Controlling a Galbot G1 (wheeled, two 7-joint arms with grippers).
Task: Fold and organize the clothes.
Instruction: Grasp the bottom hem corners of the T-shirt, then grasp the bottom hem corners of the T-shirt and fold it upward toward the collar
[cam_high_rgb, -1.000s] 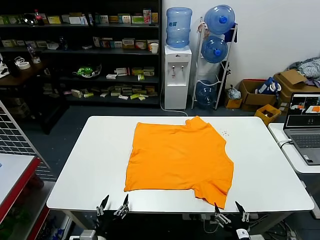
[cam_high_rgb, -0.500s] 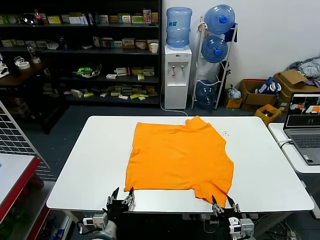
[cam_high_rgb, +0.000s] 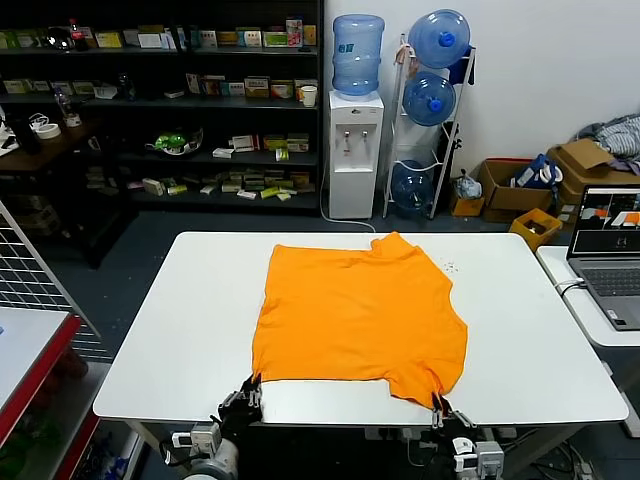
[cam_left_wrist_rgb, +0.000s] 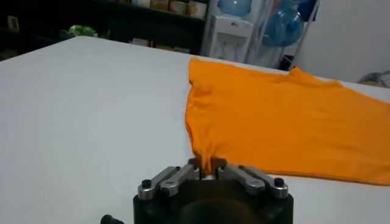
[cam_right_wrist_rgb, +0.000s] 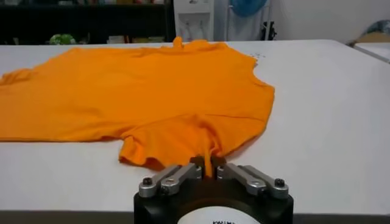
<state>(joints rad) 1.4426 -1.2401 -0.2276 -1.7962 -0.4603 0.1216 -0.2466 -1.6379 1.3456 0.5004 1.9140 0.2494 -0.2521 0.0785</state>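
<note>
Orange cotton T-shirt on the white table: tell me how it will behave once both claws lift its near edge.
The bright orange cotton T-shirt will probably drape limply: it already puckers where the left claw and right claw pinch it. It looks thin and light, lying flat. It will likely slide easily over the smooth white table.
</note>
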